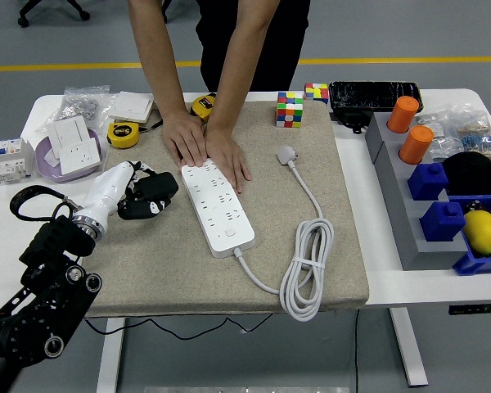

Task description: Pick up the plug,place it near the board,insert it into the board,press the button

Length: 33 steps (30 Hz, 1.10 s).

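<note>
I see the left hand [139,195] over the beige mat [164,270], just left of the white power strip [218,207] and clear of it, its black fingers curled around a black plug. The white plug [287,154] lies on the mat to the strip's right, unplugged, its cable coiled nearby. A person's hands [204,147] press down on the strip's far end.

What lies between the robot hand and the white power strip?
Nothing: in the head view only bare beige mat separates the left robot hand, curled around a black plug, from the power strip.
</note>
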Each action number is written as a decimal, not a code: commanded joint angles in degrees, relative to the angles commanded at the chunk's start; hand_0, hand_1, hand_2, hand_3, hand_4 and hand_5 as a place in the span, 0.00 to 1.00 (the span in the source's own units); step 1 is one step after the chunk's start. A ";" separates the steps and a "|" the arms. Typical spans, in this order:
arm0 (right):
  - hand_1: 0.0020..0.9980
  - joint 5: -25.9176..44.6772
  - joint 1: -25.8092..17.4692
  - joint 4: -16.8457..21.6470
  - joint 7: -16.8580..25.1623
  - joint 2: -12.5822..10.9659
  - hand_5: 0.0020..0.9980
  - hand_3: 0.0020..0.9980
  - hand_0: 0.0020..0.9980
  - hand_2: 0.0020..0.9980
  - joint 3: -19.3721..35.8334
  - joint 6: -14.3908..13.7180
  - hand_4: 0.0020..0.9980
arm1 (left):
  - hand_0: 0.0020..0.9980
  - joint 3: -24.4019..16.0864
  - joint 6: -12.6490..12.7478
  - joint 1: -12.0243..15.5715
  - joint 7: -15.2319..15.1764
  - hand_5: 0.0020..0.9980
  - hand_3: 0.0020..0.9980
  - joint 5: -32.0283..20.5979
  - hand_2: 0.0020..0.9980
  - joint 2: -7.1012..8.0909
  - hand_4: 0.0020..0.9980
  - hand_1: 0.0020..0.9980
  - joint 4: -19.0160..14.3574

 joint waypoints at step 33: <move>0.73 -0.30 -0.36 0.00 -0.05 0.13 0.91 0.77 0.86 0.73 0.14 0.10 1.00 | 0.92 -4.37 16.54 6.89 -18.27 1.00 0.94 -29.73 0.97 -3.11 1.00 1.00 -9.30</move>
